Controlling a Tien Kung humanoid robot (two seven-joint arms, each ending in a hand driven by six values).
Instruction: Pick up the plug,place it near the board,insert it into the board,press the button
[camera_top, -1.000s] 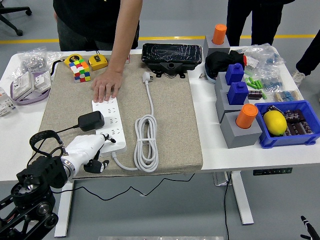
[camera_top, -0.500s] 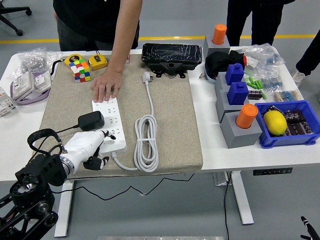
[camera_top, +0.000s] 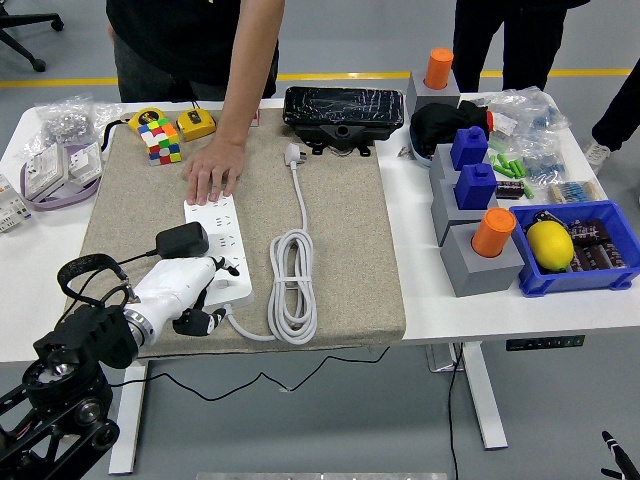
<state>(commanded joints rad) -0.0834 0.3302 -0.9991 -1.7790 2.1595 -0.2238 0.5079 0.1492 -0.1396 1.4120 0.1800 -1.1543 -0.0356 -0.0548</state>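
Observation:
A white power strip (camera_top: 225, 243) lies on the beige mat (camera_top: 340, 220). A black plug adapter (camera_top: 182, 241) sits in the strip at its left edge, its cable running left. My left hand (camera_top: 190, 292), in a white shell, rests over the strip's near end, one finger stretched onto the strip, the other fingers curled below. A person's hand (camera_top: 212, 173) presses flat on the mat at the strip's far end. The strip's own white cable (camera_top: 294, 285) lies coiled to its right, ending in a white plug (camera_top: 294, 154). My right hand is just in view at the bottom right corner.
A Rubik's cube (camera_top: 160, 139) and a yellow tape measure (camera_top: 196, 123) sit at the mat's far left. A black device (camera_top: 344, 107) stands at the back. Grey blocks with orange and blue pegs (camera_top: 478, 215) and a blue bin (camera_top: 580, 247) fill the right side.
My left hand has shifted slightly right and forward over the strip's near end. The person's hand and the plug adapter have stayed in place.

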